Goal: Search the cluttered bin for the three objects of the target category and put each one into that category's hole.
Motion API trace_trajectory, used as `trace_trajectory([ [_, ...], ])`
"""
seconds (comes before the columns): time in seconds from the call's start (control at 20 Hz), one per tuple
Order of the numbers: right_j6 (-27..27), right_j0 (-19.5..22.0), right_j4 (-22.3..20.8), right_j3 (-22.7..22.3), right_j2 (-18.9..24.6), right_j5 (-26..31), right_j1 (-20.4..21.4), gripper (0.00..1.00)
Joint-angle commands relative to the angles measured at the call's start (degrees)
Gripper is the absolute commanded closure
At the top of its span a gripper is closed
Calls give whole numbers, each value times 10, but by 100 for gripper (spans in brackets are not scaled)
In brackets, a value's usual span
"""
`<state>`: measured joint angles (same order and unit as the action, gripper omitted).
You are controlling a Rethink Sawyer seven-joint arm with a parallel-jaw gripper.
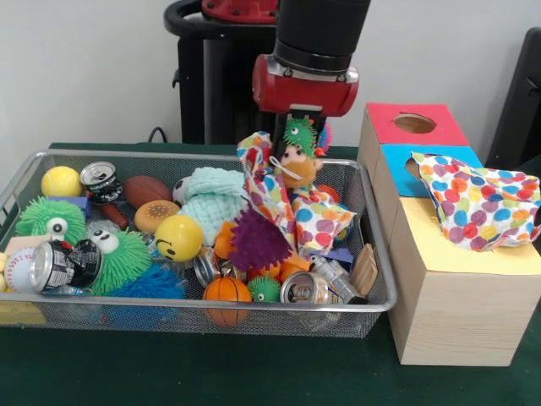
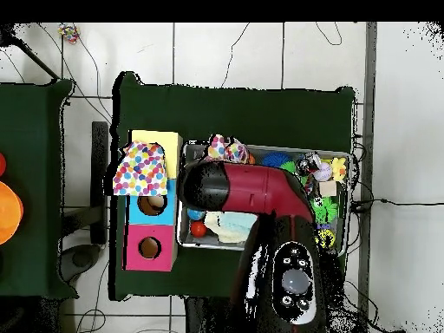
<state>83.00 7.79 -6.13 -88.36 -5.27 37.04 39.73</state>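
The end effector (image 1: 297,150) hung over the right part of the wire bin (image 1: 372,309), clamped on a brown-muzzled monkey toy (image 1: 297,156) beside a polka-dot cloth (image 1: 292,211). A second dotted cloth (image 1: 480,203) lay draped on the wooden box (image 1: 461,313), near its blue-topped hole (image 1: 414,123), on the green tabletop (image 1: 211,372).

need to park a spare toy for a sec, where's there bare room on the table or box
Free: the green tablecloth in front of the wire bin, and the yellow box top below the polka-dot cloth. Crowded: the bin is packed edge to edge, and the gripper hangs over its back right part among toys.
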Motion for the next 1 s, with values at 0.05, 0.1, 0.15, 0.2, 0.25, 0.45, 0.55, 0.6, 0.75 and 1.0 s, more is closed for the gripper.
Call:
trace_trajectory([
  [0.05, 83, 53, 2, 44, 13, -38, -61, 100],
  [0.1, 84, 57, -1, 50, 12, -45, -68, 100],
  [0.15, 78, 64, -2, 52, 16, -48, -70, 100],
  [0.2, 74, 68, -2, 53, 18, -45, -70, 100],
  [0.25, 70, 70, -3, 51, 20, -40, -68, 100],
  [0.45, 70, 69, -4, 24, 22, -38, -40, 100],
  [0.55, 79, 61, -4, 7, 21, -44, -29, 100],
  [0.6, 81, 60, -4, 4, 22, -50, -30, 100],
  [0.75, 82, 57, -6, 1, 25, -57, -33, 100],
  [1.0, 106, 7, -19, 1, -12, -31, 1, 100],
])
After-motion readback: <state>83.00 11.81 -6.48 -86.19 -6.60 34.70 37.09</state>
